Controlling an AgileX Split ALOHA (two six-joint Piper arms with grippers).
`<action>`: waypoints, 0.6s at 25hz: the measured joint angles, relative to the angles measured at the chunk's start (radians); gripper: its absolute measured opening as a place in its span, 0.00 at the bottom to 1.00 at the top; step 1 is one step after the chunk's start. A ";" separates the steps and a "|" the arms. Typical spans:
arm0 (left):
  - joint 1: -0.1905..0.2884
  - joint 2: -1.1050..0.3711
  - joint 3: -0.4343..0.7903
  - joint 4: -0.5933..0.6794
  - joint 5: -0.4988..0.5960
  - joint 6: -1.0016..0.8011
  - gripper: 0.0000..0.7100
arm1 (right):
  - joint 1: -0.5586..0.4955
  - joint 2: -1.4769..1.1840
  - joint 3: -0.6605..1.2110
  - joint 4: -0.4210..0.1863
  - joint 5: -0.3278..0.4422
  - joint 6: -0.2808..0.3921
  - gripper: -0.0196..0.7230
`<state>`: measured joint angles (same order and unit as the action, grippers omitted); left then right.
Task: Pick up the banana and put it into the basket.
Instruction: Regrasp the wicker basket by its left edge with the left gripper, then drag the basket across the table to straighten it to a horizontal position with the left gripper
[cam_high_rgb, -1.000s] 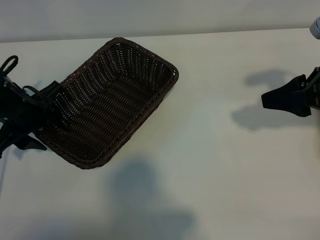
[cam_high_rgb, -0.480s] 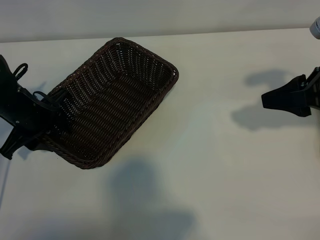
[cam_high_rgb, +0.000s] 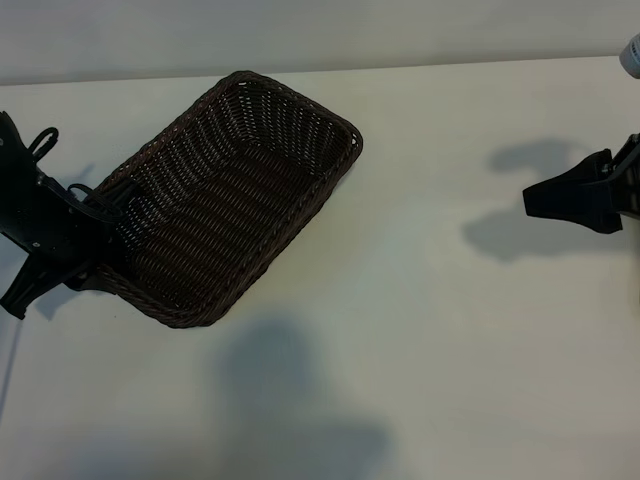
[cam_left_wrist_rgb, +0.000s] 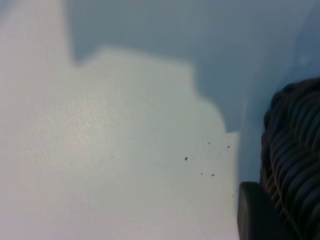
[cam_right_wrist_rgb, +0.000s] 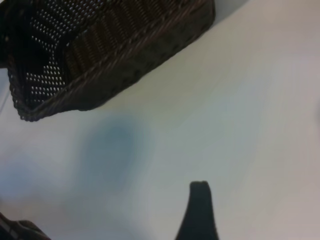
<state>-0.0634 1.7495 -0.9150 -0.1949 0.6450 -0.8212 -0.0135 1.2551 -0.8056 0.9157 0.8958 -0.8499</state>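
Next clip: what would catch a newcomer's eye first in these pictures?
The dark brown woven basket dominates, lying at an angle on the pale table, empty, with no banana in any view. The left gripper sits at the basket's left end, its jaws at the rim. The right gripper hangs open at the far right, clear of everything.

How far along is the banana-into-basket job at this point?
Done: nothing yet. The basket is empty, and no banana shows in any view. In hand: the left tool is down at the basket's left end, right by the rim, so it is dealing with the basket rather than the fruit. The right tool hangs open over the bare table at the right. Left: finding, picking up and placing the banana.
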 joint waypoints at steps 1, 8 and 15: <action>0.000 0.000 0.000 -0.001 0.001 0.000 0.33 | 0.000 0.000 0.000 0.000 0.000 0.000 0.83; 0.000 -0.008 -0.004 -0.010 0.014 0.016 0.32 | 0.000 0.000 0.000 0.000 0.000 0.000 0.83; 0.000 -0.081 -0.009 -0.074 0.034 0.093 0.25 | 0.000 0.000 0.000 0.000 0.000 0.000 0.83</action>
<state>-0.0634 1.6687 -0.9235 -0.2693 0.6795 -0.7281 -0.0135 1.2551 -0.8056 0.9157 0.8958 -0.8499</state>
